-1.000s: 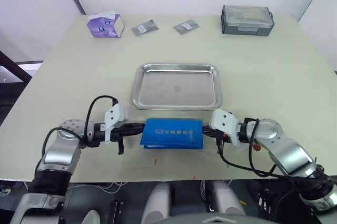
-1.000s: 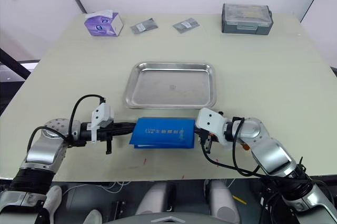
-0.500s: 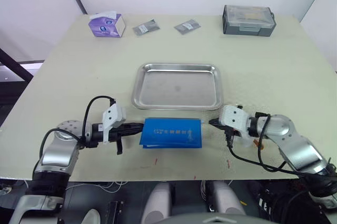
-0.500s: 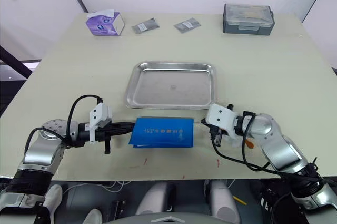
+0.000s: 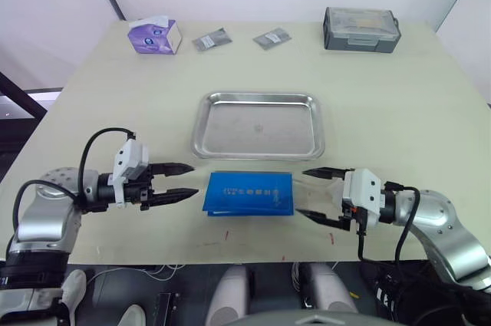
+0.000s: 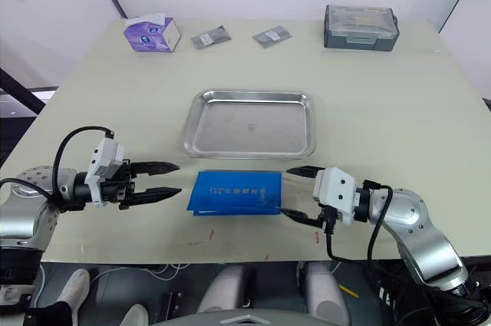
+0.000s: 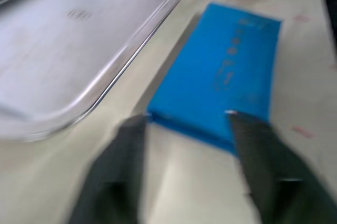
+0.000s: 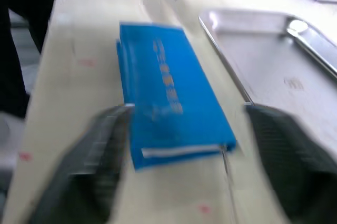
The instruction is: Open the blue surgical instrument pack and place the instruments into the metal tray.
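My right gripper: nearest me, at the pack's right end, fingers spread wide apart and holding nothing; tips just short of the blue edge, not touching.
My left gripper: at the pack's left end, fingers parted with a clear gap, nothing between them; tips point at the pack and stop a little short of it.
Blue surgical instrument pack: flat on the table between my two grippers, closed, white print facing up; in the right wrist view a pale layer shows along one short edge.
Instruments: cannot see any; pack is shut.
Metal tray: just beyond the pack, its near rim close to the pack's far edge but apart from it; inside bare and shiny.
Table: pale cream top carrying everything.
Small grey foil packets: two, far side, beyond the tray, lying side by side with a gap.
Purple tissue box: far left corner, beside the packets.
Grey lidded box: far right, well apart from the tray.
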